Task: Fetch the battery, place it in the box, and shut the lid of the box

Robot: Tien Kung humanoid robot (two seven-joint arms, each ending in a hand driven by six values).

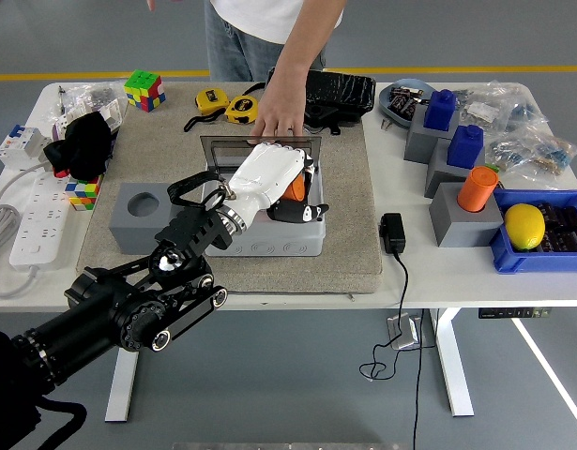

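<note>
My left hand [286,195], white with black fingertips, is over the open grey box [269,246] in the middle of the beige mat [349,253]. Its fingers are curled on an orange battery [294,187], which shows under the palm, inside the box opening. The box's clear lid [218,148] stands open behind the box. A person's hand [279,111] reaches in from the far side and rests its fingers on the lid's far edge. How deep the battery sits in the box is hidden by my hand. My right arm is out of view.
A grey block with a round hole [143,217] stands left of the box. A black power adapter [392,232] lies right of the mat. Grey blocks with an orange cylinder [478,187] and a blue bin with a yellow fruit [524,225] stand right. A power strip [39,220] lies left.
</note>
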